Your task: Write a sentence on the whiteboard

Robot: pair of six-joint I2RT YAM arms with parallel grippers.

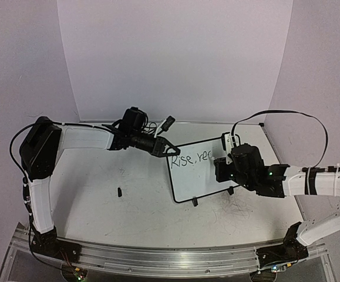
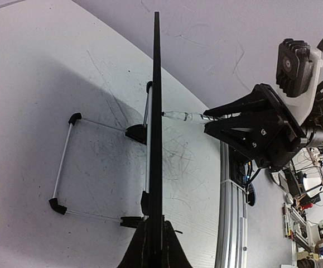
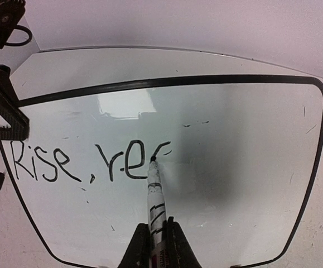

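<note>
The whiteboard [image 1: 204, 181] stands tilted on its wire stand at the table's middle. My left gripper [image 1: 166, 150] is shut on the board's upper left edge; in the left wrist view the board [image 2: 156, 100] is edge-on between the fingers of that gripper [image 2: 154, 241]. My right gripper [image 3: 157, 243] is shut on a white marker [image 3: 155, 195], whose black tip touches the board [image 3: 234, 184]. The sentence [image 3: 88, 162] reads "Rise, re" with a partial curved stroke beside the tip. From above, the right gripper [image 1: 222, 166] sits in front of the board's right half.
A small black cap [image 1: 119, 191] lies on the scuffed white table [image 1: 93, 205], left of the board. The wire stand [image 2: 63, 162] juts out behind the board. A metal rail [image 1: 158, 258] runs along the near edge. White walls close the back and sides.
</note>
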